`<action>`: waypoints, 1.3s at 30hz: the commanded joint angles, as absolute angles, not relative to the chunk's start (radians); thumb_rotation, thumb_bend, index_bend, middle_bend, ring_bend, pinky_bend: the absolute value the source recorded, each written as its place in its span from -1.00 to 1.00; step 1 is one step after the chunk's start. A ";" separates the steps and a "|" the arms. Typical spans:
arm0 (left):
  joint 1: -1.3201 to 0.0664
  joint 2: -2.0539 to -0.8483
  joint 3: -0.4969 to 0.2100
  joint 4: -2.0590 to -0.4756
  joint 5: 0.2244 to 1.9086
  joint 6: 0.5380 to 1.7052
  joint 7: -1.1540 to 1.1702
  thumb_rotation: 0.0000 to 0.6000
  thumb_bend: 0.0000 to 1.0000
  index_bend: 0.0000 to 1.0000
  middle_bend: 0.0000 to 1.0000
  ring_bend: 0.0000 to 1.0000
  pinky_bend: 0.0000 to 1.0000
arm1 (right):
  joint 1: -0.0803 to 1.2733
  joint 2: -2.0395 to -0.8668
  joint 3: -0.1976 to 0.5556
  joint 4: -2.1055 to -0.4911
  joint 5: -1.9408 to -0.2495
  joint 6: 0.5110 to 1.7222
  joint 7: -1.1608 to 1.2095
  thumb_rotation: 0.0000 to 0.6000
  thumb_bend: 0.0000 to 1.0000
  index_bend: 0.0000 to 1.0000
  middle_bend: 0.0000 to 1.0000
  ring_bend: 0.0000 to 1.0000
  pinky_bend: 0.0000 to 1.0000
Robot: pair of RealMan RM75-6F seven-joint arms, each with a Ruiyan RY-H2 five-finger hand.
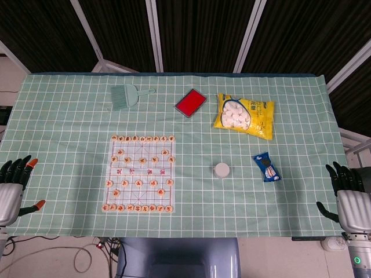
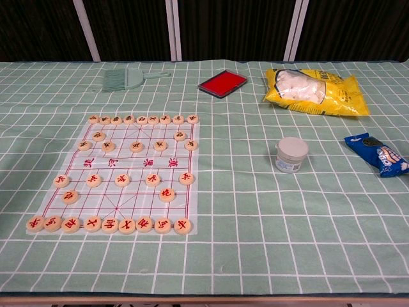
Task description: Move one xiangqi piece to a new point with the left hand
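Starting from the near edge, I have both hands parked off the table: my left hand (image 1: 13, 184) sits at the near-left corner with fingers apart and nothing in them, and my right hand (image 1: 348, 197) rests at the near-right corner, likewise released and empty. Neither shows in the chest view. Just beyond, left of centre, lies the board (image 2: 121, 167), a thin clear sheet flat on the green checked cloth (image 2: 268, 217), with round wooden pieces set out on it. The nearest row of pieces (image 2: 108, 224) runs along the board's near edge, and that is the easiest reach for my left hand, so I judge nothing has been moved yet. One lone piece (image 2: 167, 194) stands just beyond that row toward the right, apart from its neighbours, which would leave room for fingertips. These discs look light, stiff and smooth, so I would pinch one by its rim from both sides and lift straight up; a clumsy push could slide it or drag the sheet and scatter the rest. Right of the board stands a small white jar (image 2: 291, 154), and further right a blue packet (image 2: 378, 154). At the far side I see a green brush (image 2: 125, 79), a red pad (image 2: 222, 84) and a yellow bag (image 2: 316, 91), all well apart from the board.
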State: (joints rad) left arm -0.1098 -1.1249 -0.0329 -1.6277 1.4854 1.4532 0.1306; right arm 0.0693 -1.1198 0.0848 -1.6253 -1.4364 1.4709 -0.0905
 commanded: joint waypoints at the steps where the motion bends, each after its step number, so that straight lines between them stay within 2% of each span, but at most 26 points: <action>1: -0.110 -1.125 -0.033 -1.628 1.485 1.453 0.131 1.00 -1.00 -1.00 -1.00 -1.00 -0.98 | 0.069 -1.119 0.085 -1.627 -1.436 1.471 -0.090 1.00 -0.45 -1.00 -1.00 -1.00 -1.00; 17: -0.109 -1.126 -0.032 -1.624 1.490 1.457 0.119 1.00 -1.00 -1.00 -1.00 -1.00 -0.98 | 0.069 -1.121 0.088 -1.632 -1.425 1.467 -0.090 1.00 -0.45 -1.00 -1.00 -1.00 -1.00; 39: -0.135 -1.106 -0.021 -1.657 1.491 1.404 0.167 1.00 -1.00 -1.00 -1.00 -1.00 -0.98 | 0.064 -1.109 0.085 -1.630 -1.432 1.469 -0.071 1.00 -0.45 -1.00 -1.00 -1.00 -1.00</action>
State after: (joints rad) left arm -0.1293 -1.1129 -0.0224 -1.6507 1.4884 1.4121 0.1640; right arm 0.0639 -1.1089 0.0846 -1.6305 -1.4323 1.4689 -0.0713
